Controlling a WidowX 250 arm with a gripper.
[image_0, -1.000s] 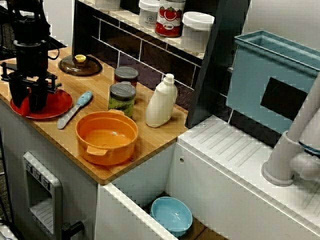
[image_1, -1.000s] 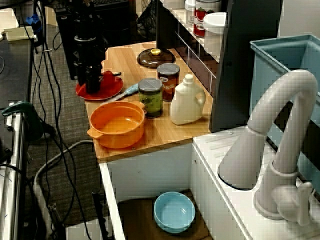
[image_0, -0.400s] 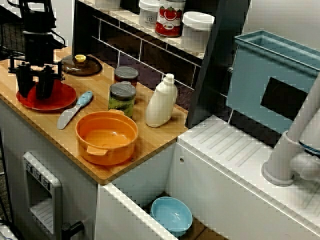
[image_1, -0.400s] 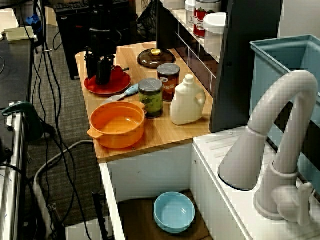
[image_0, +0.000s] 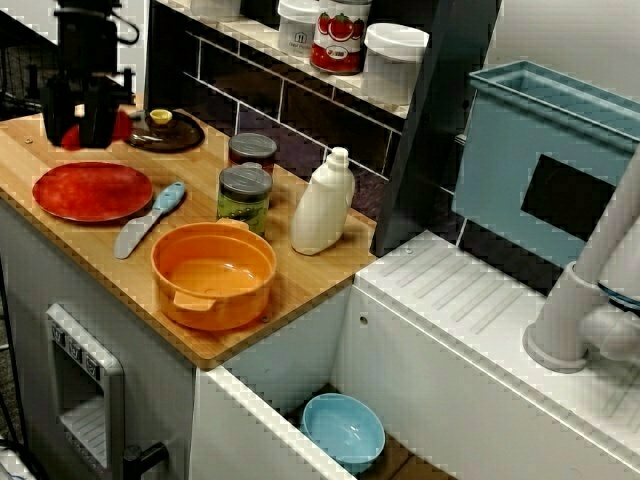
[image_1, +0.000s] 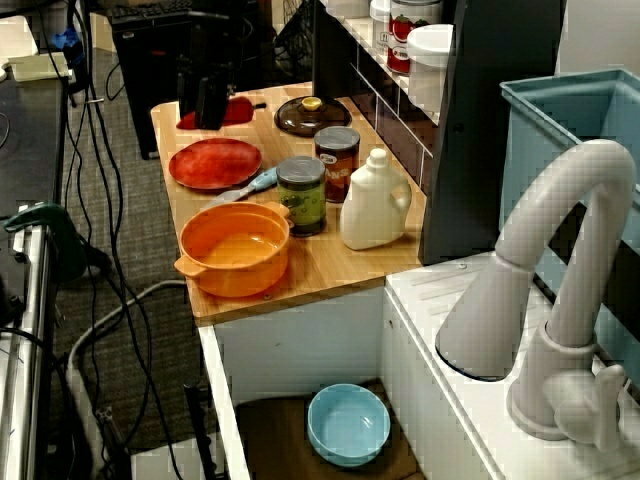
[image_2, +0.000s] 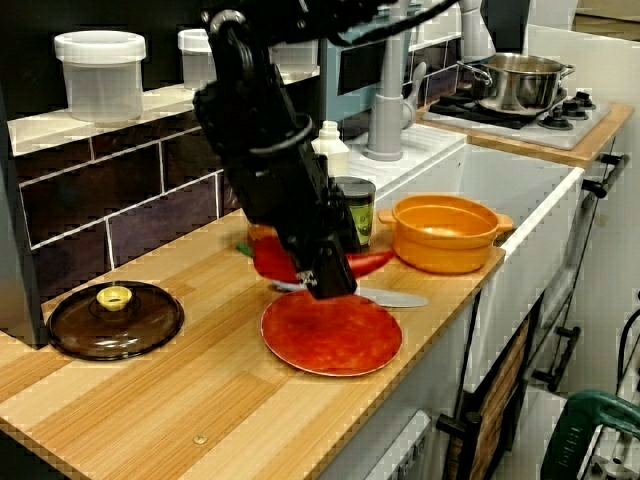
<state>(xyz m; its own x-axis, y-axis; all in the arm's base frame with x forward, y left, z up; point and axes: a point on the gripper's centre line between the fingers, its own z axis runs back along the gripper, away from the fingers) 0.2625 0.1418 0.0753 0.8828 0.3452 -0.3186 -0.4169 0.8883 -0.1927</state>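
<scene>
End effector (image_2: 318, 283) clamped on glossy red tapered pepper (image_2: 370, 263).
Long axis near level, tip toward counter's front edge, clear of flat red plate (image_2: 335, 338).

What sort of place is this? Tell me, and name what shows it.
Probably a mock kitchen: a light wooden countertop, a pale curved plastic faucet over a white sink, and a shiny steel pot on a stove.
</scene>
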